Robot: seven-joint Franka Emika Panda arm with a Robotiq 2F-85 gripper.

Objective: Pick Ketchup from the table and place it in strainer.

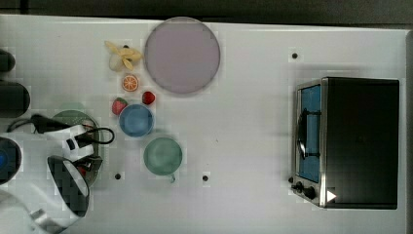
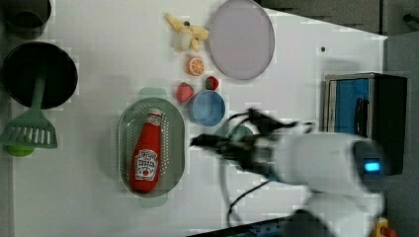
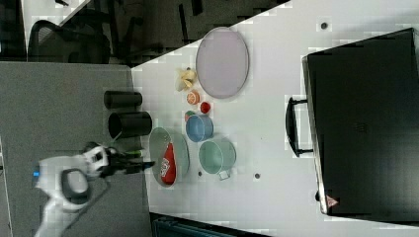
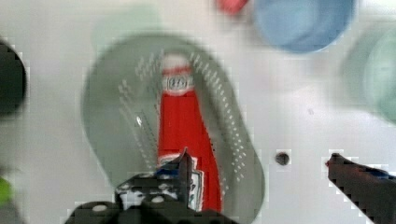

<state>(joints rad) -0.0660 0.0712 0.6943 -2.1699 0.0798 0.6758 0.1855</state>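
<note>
You see the Ketchup (image 2: pixel 146 153) lying on its side inside the strainer (image 2: pixel 124 129) on the bench (image 2: pixel 99 64), cap toward the blue bowl (image 2: pixel 207 107). Your gripper (image 4: pixel 261 172) hangs above it, jaws spread wide, holding nothing.

A white surface (image 1: pixel 253 126) carries a round lilac plate (image 1: pixel 182 55) near its far edge in the top view, with a peeled banana toy (image 1: pixel 123 55) just beside it on the top view's left and an orange slice (image 1: pixel 130 82) and two strawberries (image 1: pixel 148 97) below those. A blue bowl (image 1: pixel 136 120) sits just beside the strawberries, and a round green cup (image 1: pixel 163 155) stands near it, while a black toaster oven with a blue-lit door (image 1: pixel 358 142) stands well apart on the top view's right. In the left view a green slotted spatula (image 2: pixel 30 126) rests across a black bowl (image 2: pixel 39 74), with a dark cup (image 2: pixel 27 15) above it.
</note>
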